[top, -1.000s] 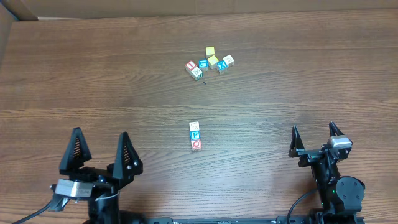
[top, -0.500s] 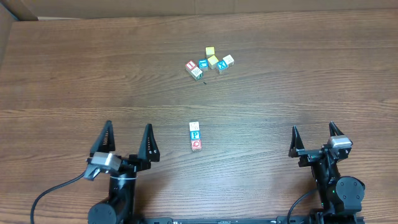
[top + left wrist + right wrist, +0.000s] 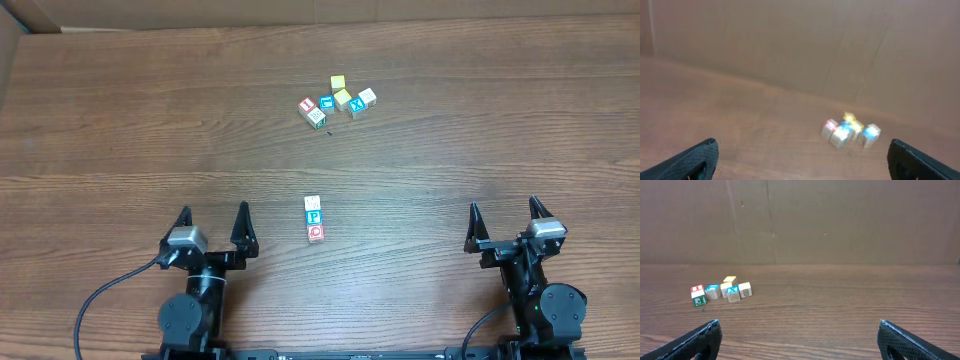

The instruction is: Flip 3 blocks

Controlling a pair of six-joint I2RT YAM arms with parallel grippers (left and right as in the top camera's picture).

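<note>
overhead: straight down on table (image 3: 100, 120) | both wrists: low, facing far wall (image 3: 840, 220) | shared: far cube cluster (image 3: 720, 292)

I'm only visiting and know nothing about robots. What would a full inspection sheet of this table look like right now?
Surface: wooden table, no spills or damage seen.
Job's things: three blocks touching in a short row mid-table: pale block farthest, blue P block in the middle, red block nearest the arms.
Clutter: cluster of other blocks farther back, yellow ones and a blue X among them.
Claws: left claw open, empty; right claw open, empty; neither touches a block.
Cables: black cable loops by the left arm, away from the blocks.
Surroundings: cardboard wall behind the table.
</note>
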